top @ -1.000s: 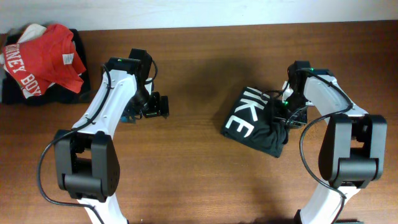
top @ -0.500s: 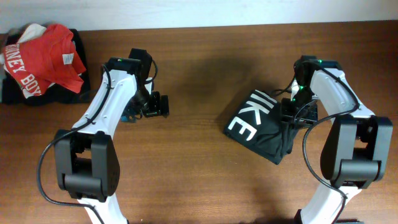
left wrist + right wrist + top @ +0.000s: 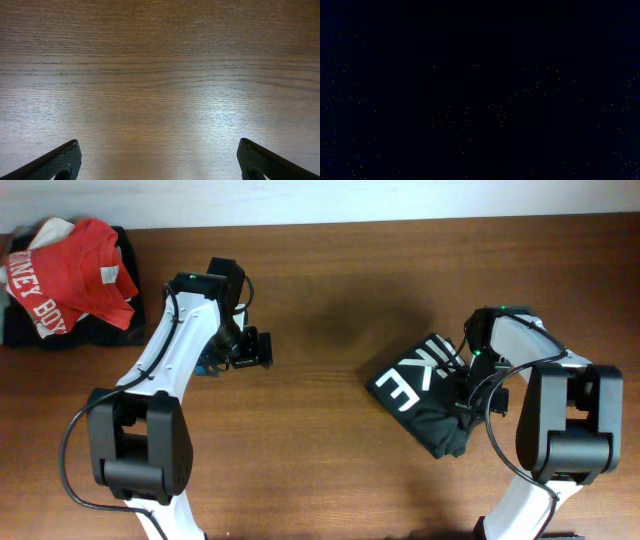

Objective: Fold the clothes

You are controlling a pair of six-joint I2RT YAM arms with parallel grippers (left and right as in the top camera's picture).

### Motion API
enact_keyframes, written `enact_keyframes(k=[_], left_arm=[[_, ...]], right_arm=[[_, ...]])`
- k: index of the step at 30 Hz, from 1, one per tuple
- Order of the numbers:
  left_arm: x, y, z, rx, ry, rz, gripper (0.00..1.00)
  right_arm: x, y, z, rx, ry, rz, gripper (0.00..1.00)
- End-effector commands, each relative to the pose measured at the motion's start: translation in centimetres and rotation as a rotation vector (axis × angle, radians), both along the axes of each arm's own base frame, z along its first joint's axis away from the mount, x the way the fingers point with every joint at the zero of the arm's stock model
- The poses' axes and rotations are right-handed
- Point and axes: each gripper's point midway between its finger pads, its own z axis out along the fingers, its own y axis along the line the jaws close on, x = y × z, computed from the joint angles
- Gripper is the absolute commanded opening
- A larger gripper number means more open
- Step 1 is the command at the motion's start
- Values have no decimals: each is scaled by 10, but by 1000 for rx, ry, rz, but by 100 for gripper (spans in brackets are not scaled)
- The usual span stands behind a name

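The black shirt [image 3: 432, 412] lies bunched on the table at the right, with white block letters facing up on its left part. My right gripper [image 3: 468, 386] is pressed into the shirt's right side and seems shut on the fabric. The right wrist view is wholly black, covered by the cloth. My left gripper [image 3: 252, 349] hovers over bare wood at the left centre, far from the shirt. In the left wrist view it [image 3: 160, 162] is open wide and empty.
A red shirt with white lettering [image 3: 70, 275] lies on a dark garment [image 3: 18, 330] at the table's far left corner. The wooden table [image 3: 320, 450] stretches between the two arms.
My right gripper has moved toward the front, dragging the black shirt with it; the shirt has shifted down and right and turned. The left arm has not moved.
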Motion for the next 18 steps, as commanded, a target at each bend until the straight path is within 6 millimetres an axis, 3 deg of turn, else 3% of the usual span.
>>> enact_keyframes(k=[1,3,5,7,9,11,14,16,18], left_arm=[[-2,-3,0,-8,5,-13,99],[-1,-3,0,-8,1,-13,99],[0,-3,0,-9,-3,-13,99],[0,-3,0,-9,-4,-13,99],[0,-3,0,-9,-2,-13,99],[0,-3,0,-8,-1,-13,99],[1,-3,0,-10,-7,-13,99],[1,-3,0,-10,-6,-13,99],[1,-3,0,-9,-6,-13,99]], right_arm=[[13,-6,31,-51,-67,-52,4],[36,-6,88,-54,-250,-55,4],[45,7,106,34,-346,-22,6],[43,12,92,61,-329,8,4],[32,15,66,65,-280,4,4],[7,25,44,117,-204,-16,4],[-25,22,17,94,-119,-14,4],[-27,10,24,10,-102,-33,4],[-21,-5,47,-82,-95,-43,4]])
